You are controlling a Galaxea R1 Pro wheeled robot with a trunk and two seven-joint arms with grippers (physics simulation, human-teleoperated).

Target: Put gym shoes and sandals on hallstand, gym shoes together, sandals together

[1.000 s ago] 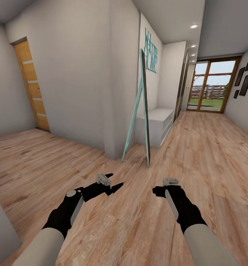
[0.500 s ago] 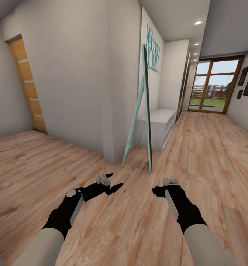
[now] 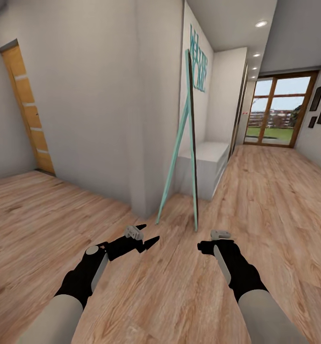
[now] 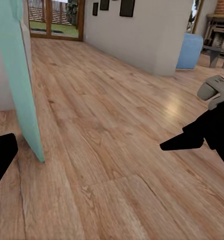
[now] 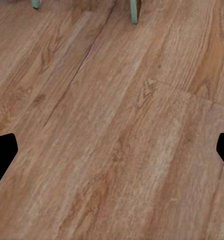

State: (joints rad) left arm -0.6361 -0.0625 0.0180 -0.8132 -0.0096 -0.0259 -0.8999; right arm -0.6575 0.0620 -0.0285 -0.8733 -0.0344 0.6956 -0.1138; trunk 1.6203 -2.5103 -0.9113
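The white hallstand (image 3: 209, 162) stands against the left wall further down the corridor, partly behind a leaning mirror. Wood-plank corridor floor (image 3: 256, 200) stretches ahead. The gym shoes and the sandals are out of view. My left gripper (image 3: 151, 231) hovers low over the floor, open, fingers spread and holding nothing. My right gripper (image 3: 204, 246) hangs beside it, open; in the right wrist view its gripper (image 5: 112, 155) shows bare planks between two wide-apart fingertips (image 5: 2, 155).
A tall teal-framed mirror (image 3: 187, 143) leans at the wall corner (image 3: 148, 143) just ahead; its frame (image 4: 17, 75) is close to the left hand. An orange door (image 3: 24, 110) is at the left, glass doors (image 3: 275, 112) at the far end.
The whole view has shifted: the mirror, wall corner and hallstand look nearer and the orange door has slid left. Both arms keep the same pose.
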